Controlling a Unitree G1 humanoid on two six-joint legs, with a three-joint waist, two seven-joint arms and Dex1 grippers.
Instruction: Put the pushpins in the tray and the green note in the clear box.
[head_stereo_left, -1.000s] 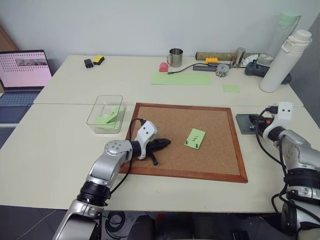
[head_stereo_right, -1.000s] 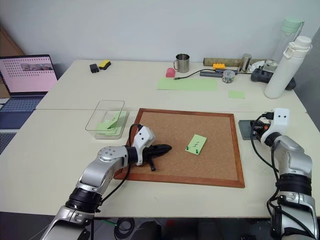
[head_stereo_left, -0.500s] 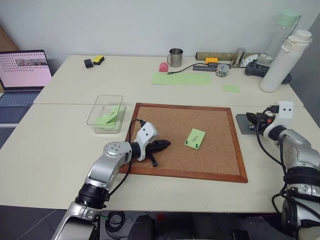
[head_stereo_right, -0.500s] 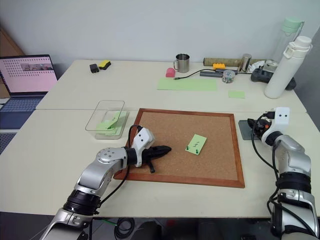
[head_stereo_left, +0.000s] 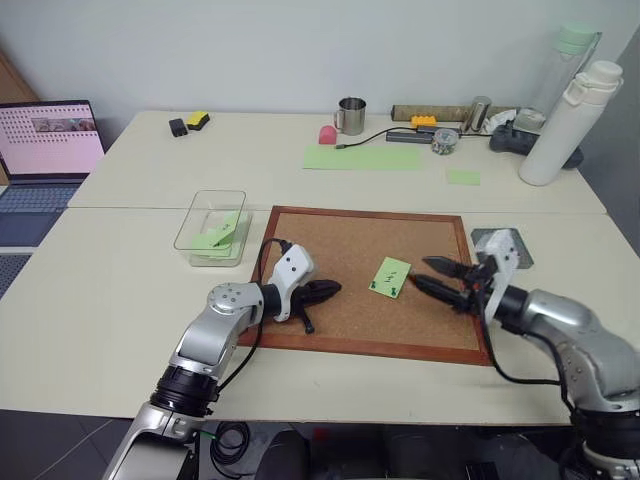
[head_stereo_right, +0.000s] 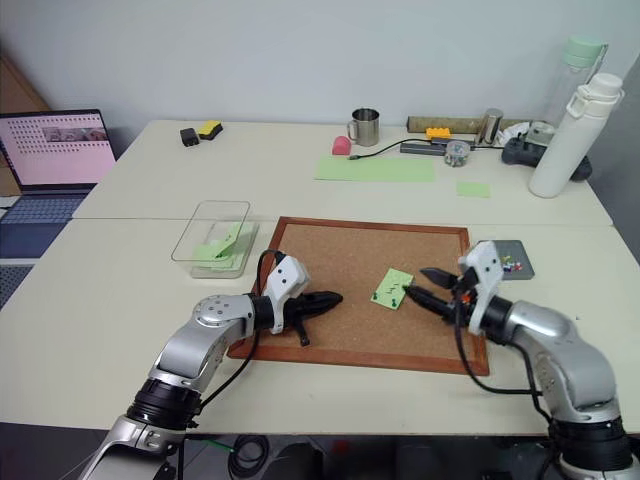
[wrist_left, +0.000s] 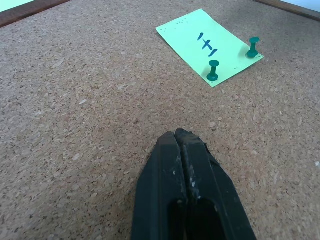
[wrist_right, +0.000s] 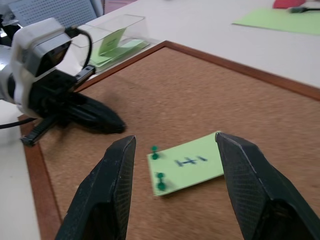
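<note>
Pushpins (wrist_left: 213, 70), two green ones, hold the green note (head_stereo_left: 390, 276) down on the cork board (head_stereo_left: 340, 300). I can see both pins stuck along one edge of the note, and the note has a dark scribble in its middle. It lies flat, a bit to the right of the middle of the board.

My right end effector (head_stereo_right: 422, 286) is over the right part of the board, pointing at the note from the right. Its two black fingers (wrist_right: 105, 190) are spread apart, with nothing between them. From its wrist view I see the note and the pins in the gap between the fingers, a little way off. The tips are just beside the note but they do not touch it.

My left end effector (head_stereo_left: 330, 289) rests low over the left part of the board, pointing toward the note. Its fingers are pressed together and hold nothing. It is near the note but not touching it.

I see the tray (head_stereo_right: 510, 260) on the bench (head_stereo_left: 120, 300) just past the right edge of the board. A few small coloured pins already lie in it.

I see the clear box (head_stereo_left: 212, 226) on the bench just past the top left corner of the board. Some green paper slips are inside it.

Far back on the bench are a metal mug (head_stereo_left: 351, 115), a long green sheet (head_stereo_left: 362, 157) and a tall white bottle (head_stereo_left: 565, 125). A laptop (head_stereo_left: 45, 150) sits open at the far left.
</note>
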